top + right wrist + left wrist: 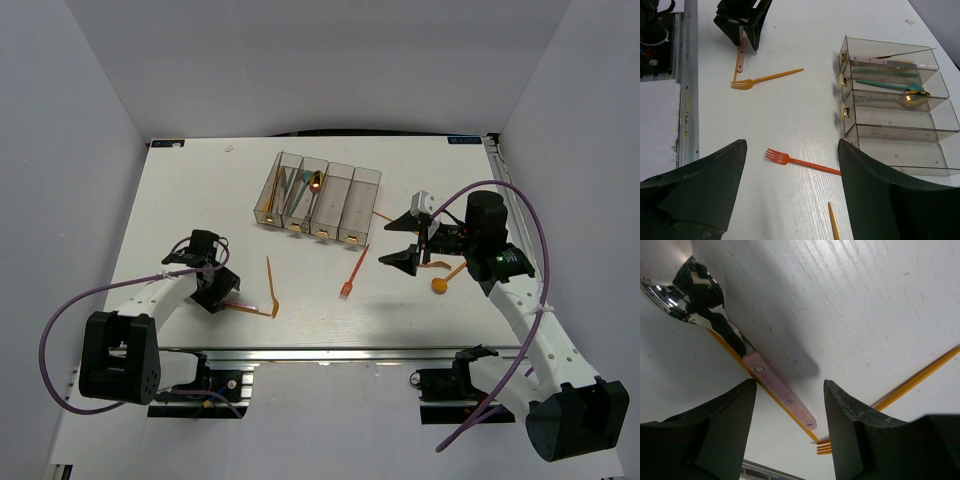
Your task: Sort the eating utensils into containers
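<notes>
Left hand [789, 390], at lower left of the overhead view, reaches down to the desk [865, 300], its fingers [725, 430] parted astride a pink-handled utensil [770, 380] without gripping it. Right hand [404, 240], mid-right, hangs wide open and empty. An orange fork [352, 274] lies at centre; the containers [318, 195] beyond hold several utensils.

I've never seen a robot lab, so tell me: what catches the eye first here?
Probably the row of four clear bins at the far middle of the white table, some already holding utensils. Then the orange forks scattered on the near side, and the left arm, its jaws open astride a pink-handled utensil.
</notes>
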You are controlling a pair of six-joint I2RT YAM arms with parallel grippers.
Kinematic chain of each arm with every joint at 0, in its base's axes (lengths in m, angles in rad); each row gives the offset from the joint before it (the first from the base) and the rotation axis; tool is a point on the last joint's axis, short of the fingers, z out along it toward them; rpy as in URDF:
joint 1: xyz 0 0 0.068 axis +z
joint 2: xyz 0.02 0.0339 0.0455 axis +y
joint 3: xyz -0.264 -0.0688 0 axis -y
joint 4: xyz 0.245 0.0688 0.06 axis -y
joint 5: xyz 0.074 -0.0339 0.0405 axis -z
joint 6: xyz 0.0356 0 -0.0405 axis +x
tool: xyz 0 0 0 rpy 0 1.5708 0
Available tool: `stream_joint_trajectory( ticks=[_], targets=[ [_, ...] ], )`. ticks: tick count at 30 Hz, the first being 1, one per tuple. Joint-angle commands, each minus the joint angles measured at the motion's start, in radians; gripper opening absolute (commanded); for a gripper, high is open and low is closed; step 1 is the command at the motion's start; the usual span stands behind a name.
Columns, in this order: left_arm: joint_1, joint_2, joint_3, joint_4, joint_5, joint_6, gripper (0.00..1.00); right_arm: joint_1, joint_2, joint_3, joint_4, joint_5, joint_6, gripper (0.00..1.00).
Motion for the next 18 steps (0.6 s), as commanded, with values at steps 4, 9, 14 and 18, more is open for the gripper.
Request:
stream_joint_trajectory(
  ticks=[4, 9, 14, 18],
  targets=[
    [0.008, -0.001, 0.053, 0.021, 0.025, 0.013, 0.65, -0.004, -0.005, 0.020, 0.027, -0.003, 0.008, 0.80],
    [0.008, -0.041, 0.059, 0.014, 0.057, 0.007, 0.64, -0.004, -0.004, 0.020, 0.029, -0.003, 0.008, 0.80],
    [0.009, -0.030, 0.059, 0.017, 0.031, 0.011, 0.64, -0.004, -0.005, 0.021, 0.027, -0.005, 0.008, 0.80],
    [0.009, 0.019, 0.056, 0.021, 0.038, 0.011, 0.64, -0.007, -0.007, 0.021, 0.026, -0.006, 0.009, 0.80]
  ],
)
